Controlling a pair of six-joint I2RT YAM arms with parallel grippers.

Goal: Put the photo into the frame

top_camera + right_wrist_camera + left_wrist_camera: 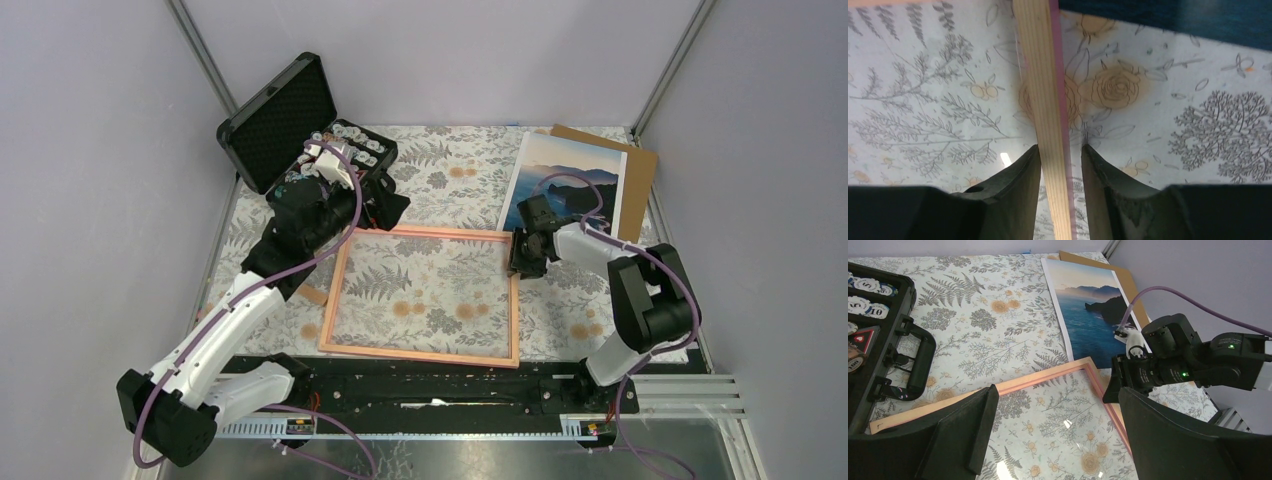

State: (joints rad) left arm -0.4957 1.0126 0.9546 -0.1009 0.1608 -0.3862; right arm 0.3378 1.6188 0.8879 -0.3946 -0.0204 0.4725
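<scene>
The frame (420, 353), a thin pinkish-orange border round a clear pane, lies flat mid-table. The photo (570, 175), a blue sea-and-mountain print, lies face up at the back right, outside the frame. My right gripper (522, 262) is down on the frame's right border near its far corner. In the right wrist view its jaws (1060, 147) straddle the wooden border (1040, 75), narrowed; the left finger touches the wood and a sliver of gap shows on the right. My left gripper (385, 210) hovers wide open and empty over the frame's far left part (1038, 380).
A brown backing board (640, 165) lies under the photo's far right side. An open black foam-lined case (275, 120) with poker chips (355, 145) stands at the back left, its handle (918, 365) close to the frame's far edge. Walls enclose the table.
</scene>
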